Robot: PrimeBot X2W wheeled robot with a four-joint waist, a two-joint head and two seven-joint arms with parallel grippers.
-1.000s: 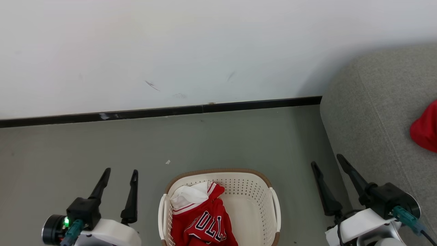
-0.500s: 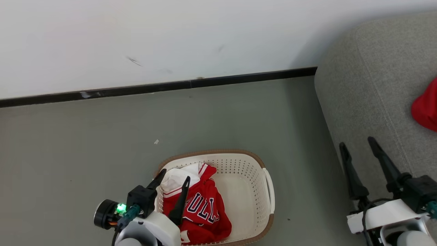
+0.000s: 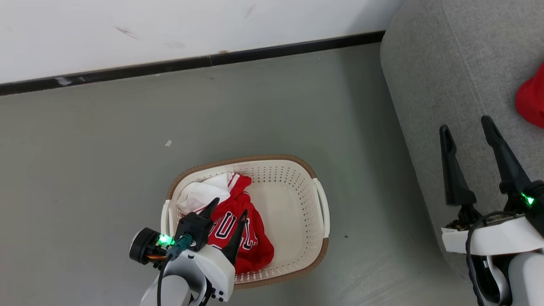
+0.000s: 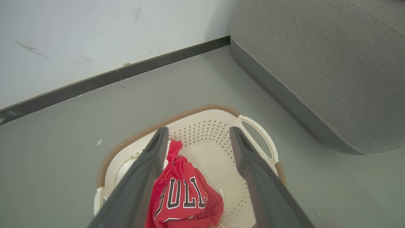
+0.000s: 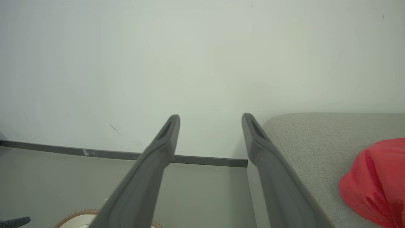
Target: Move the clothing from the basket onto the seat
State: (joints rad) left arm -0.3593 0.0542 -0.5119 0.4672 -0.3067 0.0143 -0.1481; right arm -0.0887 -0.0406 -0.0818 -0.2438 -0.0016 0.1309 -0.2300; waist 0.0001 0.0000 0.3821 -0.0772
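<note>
Left gripper (image 3: 229,207) hangs over the left half of the cream laundry basket (image 3: 289,178), jaws spread and grasping nothing. Directly beneath them lies the red lettered garment (image 3: 257,248), bunched against the basket's left wall with its white lining turned up at the far end. The basket stands on the grey floor (image 3: 85,148), near the grey sofa (image 3: 446,63) but apart from it. Right gripper (image 3: 465,123) is held above the sofa's rounded edge, jaws likewise released and empty. A plain red garment (image 3: 531,102) rests on the sofa cushion.
</note>
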